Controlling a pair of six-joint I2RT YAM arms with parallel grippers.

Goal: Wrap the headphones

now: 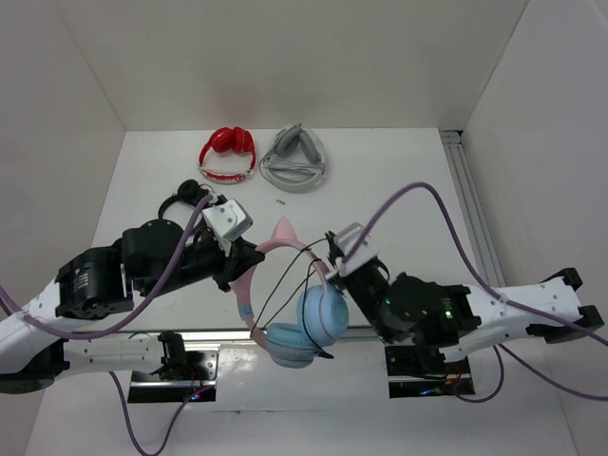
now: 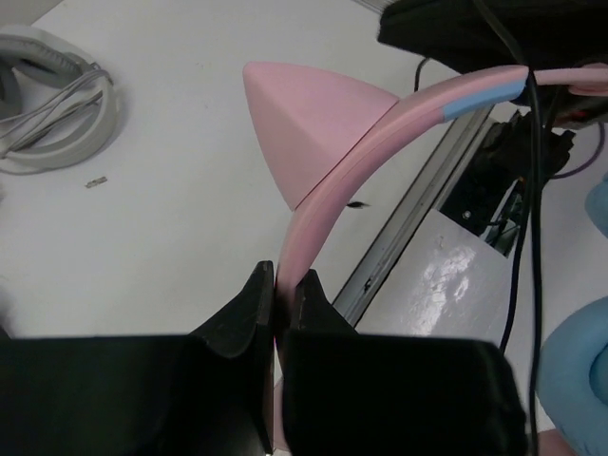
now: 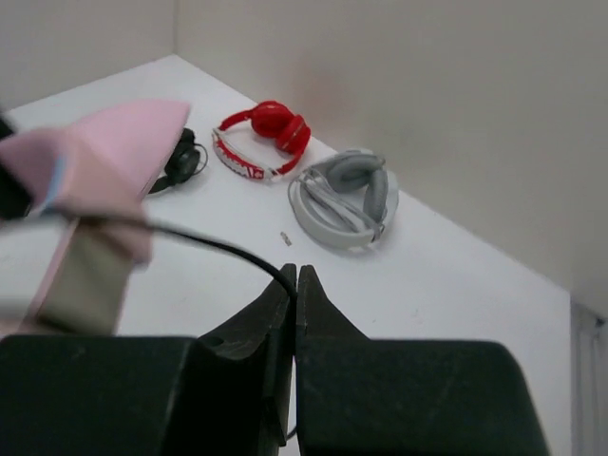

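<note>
The headphones [image 1: 302, 318] with light blue ear cups and a pink cat-eared headband [image 1: 280, 249] hang in the air over the table's near edge. My left gripper [image 2: 282, 288] is shut on the pink headband [image 2: 328, 180], just below one cat ear [image 2: 304, 119]. My right gripper [image 3: 295, 276] is shut on the thin black cable [image 3: 214, 244], which runs left to the headband [image 3: 90, 157]. In the top view the right gripper [image 1: 332, 261] sits right of the headband, with the cable [image 1: 285, 285] looping across it down to the cups.
Red-and-white headphones [image 1: 228, 155] and grey headphones [image 1: 295, 159] lie at the back of the table. A small black headset [image 1: 182, 196] lies left of the left gripper. A metal rail [image 1: 470, 204] runs along the right side.
</note>
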